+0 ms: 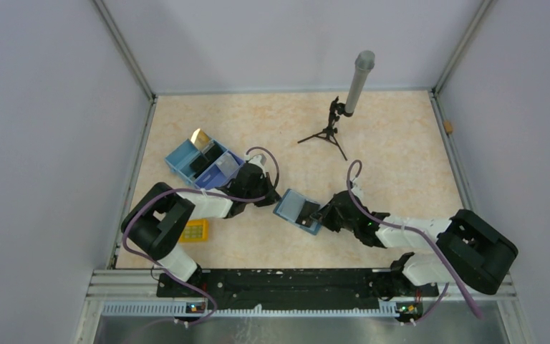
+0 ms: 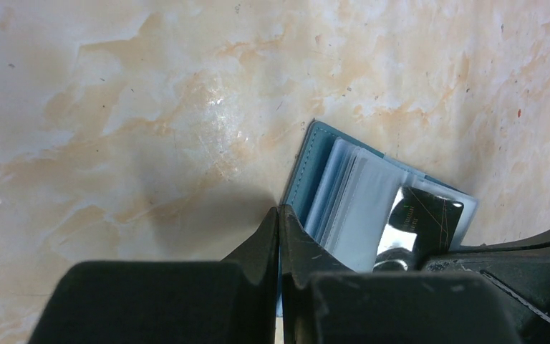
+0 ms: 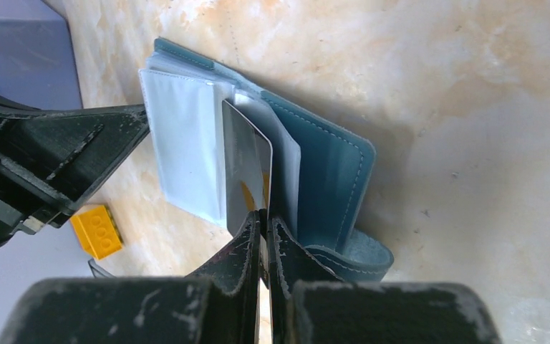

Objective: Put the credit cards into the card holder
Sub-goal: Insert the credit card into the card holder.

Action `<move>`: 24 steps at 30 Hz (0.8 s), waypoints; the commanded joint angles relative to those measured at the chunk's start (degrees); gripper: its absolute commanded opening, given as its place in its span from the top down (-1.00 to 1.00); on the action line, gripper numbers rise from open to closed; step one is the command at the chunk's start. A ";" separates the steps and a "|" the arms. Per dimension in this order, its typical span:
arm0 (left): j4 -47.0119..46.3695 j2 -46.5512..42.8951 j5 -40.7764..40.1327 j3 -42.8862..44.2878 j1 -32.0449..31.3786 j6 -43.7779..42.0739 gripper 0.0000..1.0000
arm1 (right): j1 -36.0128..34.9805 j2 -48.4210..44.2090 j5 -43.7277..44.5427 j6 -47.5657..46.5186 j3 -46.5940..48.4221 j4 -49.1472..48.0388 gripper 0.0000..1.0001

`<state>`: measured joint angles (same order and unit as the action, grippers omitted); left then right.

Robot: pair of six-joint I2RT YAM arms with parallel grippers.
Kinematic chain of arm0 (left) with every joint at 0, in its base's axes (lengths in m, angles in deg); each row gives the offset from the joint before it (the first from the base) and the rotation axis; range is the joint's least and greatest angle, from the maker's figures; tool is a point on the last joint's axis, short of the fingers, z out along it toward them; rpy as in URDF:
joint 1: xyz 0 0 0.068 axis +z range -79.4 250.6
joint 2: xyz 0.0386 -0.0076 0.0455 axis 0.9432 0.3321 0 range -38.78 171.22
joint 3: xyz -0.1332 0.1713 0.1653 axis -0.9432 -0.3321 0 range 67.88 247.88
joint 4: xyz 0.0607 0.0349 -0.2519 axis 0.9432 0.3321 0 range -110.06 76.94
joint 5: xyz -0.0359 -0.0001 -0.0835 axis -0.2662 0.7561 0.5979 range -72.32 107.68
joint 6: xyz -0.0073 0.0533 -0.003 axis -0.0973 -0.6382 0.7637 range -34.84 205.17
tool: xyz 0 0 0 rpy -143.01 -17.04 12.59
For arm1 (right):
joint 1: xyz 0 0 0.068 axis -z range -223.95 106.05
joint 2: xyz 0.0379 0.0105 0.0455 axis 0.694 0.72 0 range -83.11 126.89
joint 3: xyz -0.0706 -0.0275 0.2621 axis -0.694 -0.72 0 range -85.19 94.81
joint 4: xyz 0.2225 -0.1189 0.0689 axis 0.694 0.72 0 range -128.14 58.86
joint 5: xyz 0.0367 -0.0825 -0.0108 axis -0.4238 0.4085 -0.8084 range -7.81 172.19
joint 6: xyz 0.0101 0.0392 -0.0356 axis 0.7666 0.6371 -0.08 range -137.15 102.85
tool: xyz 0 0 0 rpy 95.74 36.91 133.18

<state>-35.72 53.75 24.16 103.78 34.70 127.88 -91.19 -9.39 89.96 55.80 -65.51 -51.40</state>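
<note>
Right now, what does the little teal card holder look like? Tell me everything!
The card holder is teal and leathery, with stitched edges and a clasp tab. It lies open on the table, its pale clear sleeves fanned up. A shiny credit card, pinched by the right gripper in shut jaws, stands edgewise between the sleeves. The left gripper, also shut, sits at its cover edge.

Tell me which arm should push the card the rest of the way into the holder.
Right. The right arm's jaws are shut on a credit card already standing between the card holder's sleeves; the left arm's shut jaws pinch the holder's edge.
</note>
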 commanded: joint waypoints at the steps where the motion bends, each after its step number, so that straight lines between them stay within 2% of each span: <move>1: 9.16 2.91 -4.33 -2.54 -0.06 -2.17 1.00 | -1.00 -0.22 2.11 0.35 -1.34 5.57 1.00; 24: 5.91 1.52 -1.22 -4.73 -0.20 -3.75 1.00 | -1.41 5.94 3.86 1.58 -1.97 -3.78 1.00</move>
<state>-38.50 53.62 24.27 102.36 34.77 126.97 -91.58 -5.59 91.31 57.22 -65.73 -55.77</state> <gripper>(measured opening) 0.001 0.004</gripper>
